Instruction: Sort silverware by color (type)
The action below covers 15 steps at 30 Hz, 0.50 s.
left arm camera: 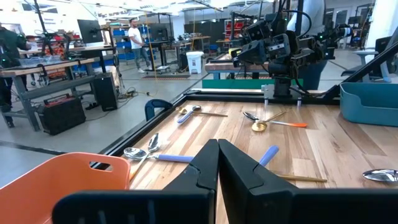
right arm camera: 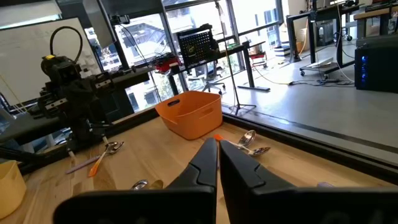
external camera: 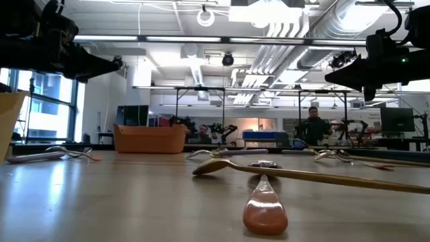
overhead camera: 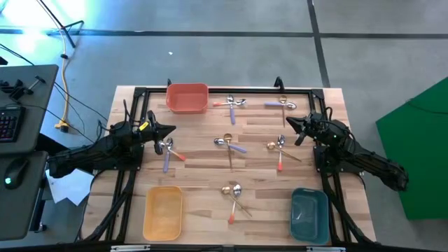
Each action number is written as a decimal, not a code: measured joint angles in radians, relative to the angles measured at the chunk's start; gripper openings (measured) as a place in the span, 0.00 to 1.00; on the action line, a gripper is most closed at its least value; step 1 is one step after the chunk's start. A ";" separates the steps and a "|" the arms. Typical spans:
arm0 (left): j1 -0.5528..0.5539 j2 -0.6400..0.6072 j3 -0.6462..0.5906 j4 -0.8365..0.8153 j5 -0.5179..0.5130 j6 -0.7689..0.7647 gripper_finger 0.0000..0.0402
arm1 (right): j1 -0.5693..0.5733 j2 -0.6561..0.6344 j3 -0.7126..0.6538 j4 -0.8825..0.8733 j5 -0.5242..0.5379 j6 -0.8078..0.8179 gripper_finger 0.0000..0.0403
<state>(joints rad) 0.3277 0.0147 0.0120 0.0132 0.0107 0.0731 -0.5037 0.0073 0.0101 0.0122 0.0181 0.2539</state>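
The left gripper (overhead camera: 170, 130) was held shut with nothing in it, up above the bench near its left edge. The right gripper (overhead camera: 290, 124) was shut and empty too — it was held up near the right edge, facing the left one across the bench.

Just under and a little toward the near edge from the left gripper, a small pile of spoons (overhead camera: 168, 149) was laid. A purple-handled spoon (overhead camera: 166, 159) in it was pointed toward the near edge, with an orange-handled one slanted beside it. This pile was judged to be the one closest to the left arm, so a short drop down and a turn to line up across the thin handle would be called for.

Near the right gripper, another pile (overhead camera: 278, 148) was laid, with an orange handle pointed toward the near edge and a gold spoon slanted across it. More spoons were seen at the middle (overhead camera: 229, 145), along the far edge (overhead camera: 232, 103), and toward the near edge (overhead camera: 234, 194).

The red bin (overhead camera: 187, 97) was set at the far edge, the yellow bin (overhead camera: 163, 211) at the near left corner, and the teal bin (overhead camera: 309, 213) at the near right corner. No spoon could be seen in any bin.

No writing or brand could be read.
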 joint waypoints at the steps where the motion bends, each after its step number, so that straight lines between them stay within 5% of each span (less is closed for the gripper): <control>1: 0.000 0.000 0.000 0.000 0.000 0.000 0.01 | 0.000 0.000 0.000 0.000 0.000 0.000 0.00; 15: 0.000 0.000 0.000 0.116 0.000 0.019 0.01 | 0.000 0.000 0.000 0.038 0.000 0.001 0.00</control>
<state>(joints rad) 0.3276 0.0147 0.0120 0.1296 0.0110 0.0917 -0.5037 0.0074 0.0101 0.0501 0.0185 0.2550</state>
